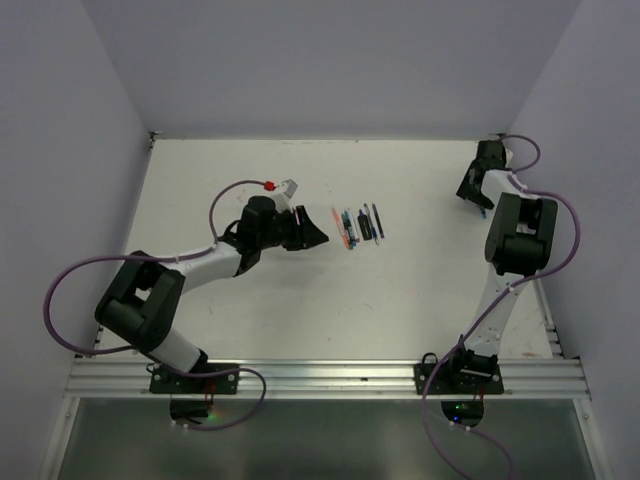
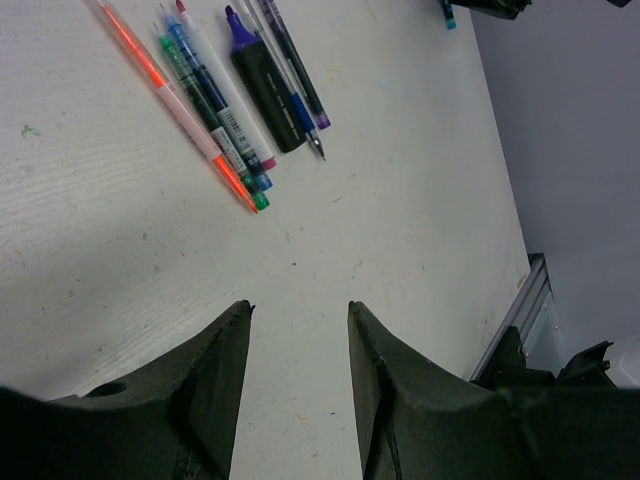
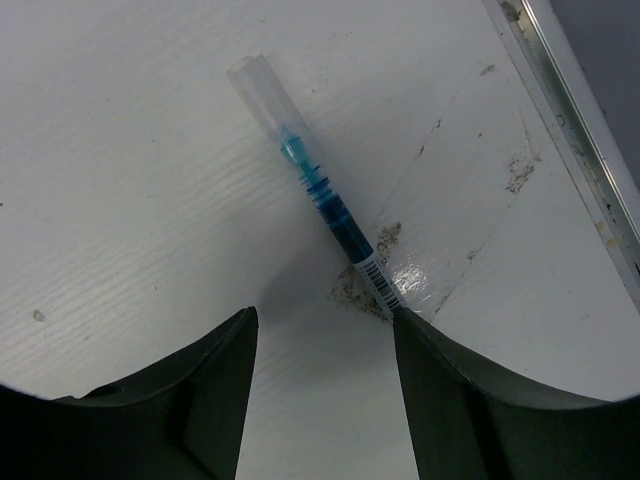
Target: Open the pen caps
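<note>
Closest to lens in left wrist view: black two-finger left tool (image 2: 298, 310), jaws parted w/ nothing betw., poised over white grained counter (image 2: 110, 260) just short of row of pens. Across that row, left to right: slim orange-pink plastic pen (image 2: 160, 82), green & blue pens (image 2: 203, 98) pressed together, white pen (image 2: 232, 125) w/ red tip, stubby dark marker (image 2: 270, 100) w/ bare purple nib (image 2: 240, 30), thin blue pen (image 2: 298, 110), thin dark-purple pen (image 2: 306, 85), all side by side, touching or nearly so. As for pen caps here: too small to judge on or off, save marker's, seemingly off. Over at far right corner, black right tool (image 3: 323, 315) likewise parted, gripping nothing; teal-ink pen (image 3: 335, 215) w/ clear plastic cap (image 3: 262, 95) flat on counter ahead of it, cap apparently on, barcoded end running up to one finger, contact not discernible. Looks like pick stage. To do well: single out one pen, pref. an outer one, or nudge it free first; pinch barrel mid-length, square across, never on cap; lift clear before 2nd tool takes cap; pull straight along pen axis, no sideways bend. For teal pen, centre jaws over barrel first, since now off to one side. Watch for rolling & slim barrels slipping.
</note>
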`<action>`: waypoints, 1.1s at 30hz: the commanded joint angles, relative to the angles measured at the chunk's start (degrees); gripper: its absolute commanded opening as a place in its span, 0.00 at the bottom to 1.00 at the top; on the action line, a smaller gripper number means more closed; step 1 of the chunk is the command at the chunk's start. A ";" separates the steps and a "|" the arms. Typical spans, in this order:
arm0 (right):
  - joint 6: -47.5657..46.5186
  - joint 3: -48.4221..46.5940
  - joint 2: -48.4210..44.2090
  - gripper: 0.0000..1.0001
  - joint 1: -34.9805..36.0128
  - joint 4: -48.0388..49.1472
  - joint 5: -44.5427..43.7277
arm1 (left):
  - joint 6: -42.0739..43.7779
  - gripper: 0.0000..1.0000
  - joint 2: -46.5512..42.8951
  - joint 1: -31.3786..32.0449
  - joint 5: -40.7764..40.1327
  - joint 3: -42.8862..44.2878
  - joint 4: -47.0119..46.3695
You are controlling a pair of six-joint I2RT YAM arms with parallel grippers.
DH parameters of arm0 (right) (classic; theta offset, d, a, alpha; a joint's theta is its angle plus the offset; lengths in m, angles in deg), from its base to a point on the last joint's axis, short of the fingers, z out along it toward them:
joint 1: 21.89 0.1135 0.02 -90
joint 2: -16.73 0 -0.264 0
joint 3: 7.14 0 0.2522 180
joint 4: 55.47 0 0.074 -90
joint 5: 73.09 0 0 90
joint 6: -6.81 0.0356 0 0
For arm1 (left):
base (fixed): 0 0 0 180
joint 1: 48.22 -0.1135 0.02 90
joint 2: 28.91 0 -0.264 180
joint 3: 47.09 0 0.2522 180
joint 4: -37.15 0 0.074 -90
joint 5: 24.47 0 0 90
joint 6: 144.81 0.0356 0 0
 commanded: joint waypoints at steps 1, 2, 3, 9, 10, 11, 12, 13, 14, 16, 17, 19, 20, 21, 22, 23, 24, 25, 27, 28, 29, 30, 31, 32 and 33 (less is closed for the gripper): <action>-1.18 1.31 -3.99 0.60 -0.18 2.19 -2.56 | 0.71 0.47 0.66 0.37 1.41 1.37 -3.08; -1.09 1.31 -3.91 0.60 -0.18 1.93 -2.73 | 0.71 0.47 0.83 0.45 1.49 1.37 -3.08; -1.09 0.97 -3.74 0.60 -0.18 0.97 -3.26 | 0.80 0.47 0.92 0.54 1.58 1.28 -3.16; -0.91 2.98 -4.35 0.60 -0.18 1.57 -3.79 | 1.06 0.47 1.01 0.63 2.02 1.10 -3.25; -1.17 3.07 -4.44 0.59 -0.09 1.75 -3.61 | 1.15 0.47 1.01 0.63 1.94 1.02 -3.25; -1.53 3.77 -5.22 0.59 0.00 2.01 -1.96 | 1.06 0.47 1.01 0.54 1.93 1.01 -3.43; -1.88 4.64 -6.10 0.59 0.08 4.27 -1.59 | 1.06 0.47 1.01 0.54 1.93 0.93 -3.43; -1.79 5.35 -6.89 0.59 0.43 4.99 -1.33 | 1.06 0.47 1.10 0.54 2.11 0.93 -3.60; -1.71 5.97 -7.51 0.59 0.44 5.17 -1.41 | 1.06 0.47 1.10 0.54 2.20 1.01 -3.60; -2.06 6.15 -8.83 0.59 0.44 5.35 -2.20 | 1.06 0.47 1.36 0.54 2.28 0.93 -3.69; -2.23 5.89 -9.00 0.59 0.35 4.57 -3.34 | 1.06 0.47 1.36 0.63 2.29 0.75 -3.69; -2.67 5.80 -9.45 0.60 0.26 4.47 -4.40 | 0.98 0.47 1.63 0.54 2.37 0.57 -3.96; -2.93 5.45 -9.53 0.61 0.26 4.04 -5.19 | 1.06 0.47 1.71 0.54 2.72 0.75 -3.96; -3.02 5.01 -9.01 0.62 0.17 3.60 -5.72 | 1.06 0.47 1.80 0.63 2.73 0.66 -3.96; -3.20 4.48 -8.48 0.63 0.17 3.16 -5.90 | 1.06 0.47 1.89 0.63 2.81 0.75 -3.96; -3.55 3.26 -7.96 0.64 0.00 2.28 -5.98 | 1.15 0.47 1.80 0.63 2.90 0.75 -3.96; -3.55 2.55 -7.17 0.66 -0.44 1.58 -5.64 | 1.24 0.47 1.80 0.54 2.90 0.84 -3.87; -3.38 1.76 -6.20 0.66 -0.70 1.22 -5.46 | 1.33 0.47 1.89 0.54 2.90 0.84 -3.87; -3.38 1.32 -4.80 0.68 -1.40 1.22 -3.71 | 1.33 0.47 1.98 0.54 2.90 0.93 -3.78; -3.37 0.53 -4.18 0.69 -1.58 1.31 -3.27 | 1.41 0.47 2.15 0.63 2.99 0.84 -3.78; -3.55 0.09 -3.74 0.69 -1.85 0.96 -3.09 | 1.50 0.47 2.33 0.54 3.08 1.01 -3.78; -3.55 -0.27 -3.30 0.70 -2.37 0.96 -2.48 | 1.50 0.47 2.59 0.54 3.25 1.01 -3.78; -3.64 -0.79 -2.34 0.70 -2.72 0.87 -0.56 | 1.50 0.47 2.77 0.54 3.25 1.01 -3.78; -3.55 -1.14 -1.98 0.70 -3.08 0.78 -0.28 | 1.59 0.47 2.94 0.63 3.34 1.10 -3.78; -3.64 -1.23 -1.45 0.70 -3.60 0.78 0.25 | 1.50 0.47 3.21 0.54 3.43 1.10 -3.78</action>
